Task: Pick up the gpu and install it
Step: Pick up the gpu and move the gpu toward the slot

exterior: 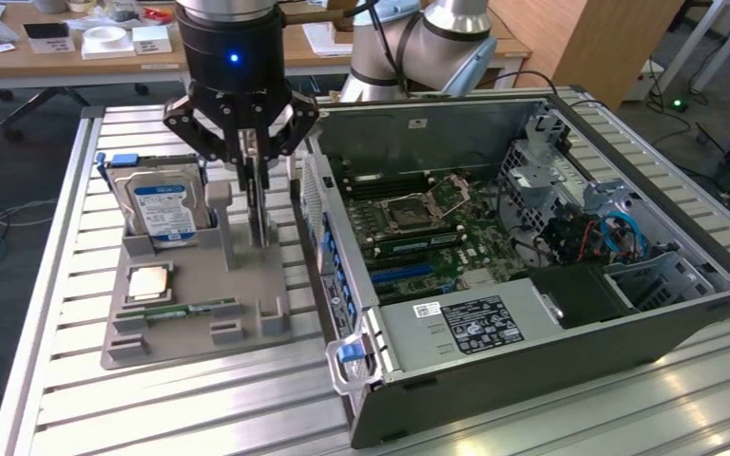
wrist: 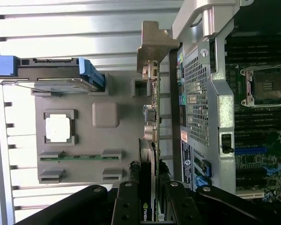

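The gpu (exterior: 259, 220) stands on edge, vertical, over the grey holder (exterior: 187, 334) beside the open computer case (exterior: 669, 309). My gripper (exterior: 254, 176) comes straight down on it, with the black fingers (wrist: 127, 202) shut on the card's two faces. In the wrist view the gpu (wrist: 151, 124) shows edge-on, running from my gripper (wrist: 149, 190) to its silver bracket (wrist: 152, 44). I cannot tell whether its lower edge rests in the holder (wrist: 84, 143) or hangs just above. Inside the case (wrist: 199, 84) lies the motherboard (exterior: 429, 218) with blue slots (exterior: 403, 274).
The holder also carries a silver hard drive (exterior: 163, 209) standing upright, a square processor chip (exterior: 149, 281) and a narrow green memory stick (exterior: 194, 308). The case wall (exterior: 320, 218) stands close beside the card. Everything sits on a ribbed metal table (exterior: 149, 408); desks stand behind.
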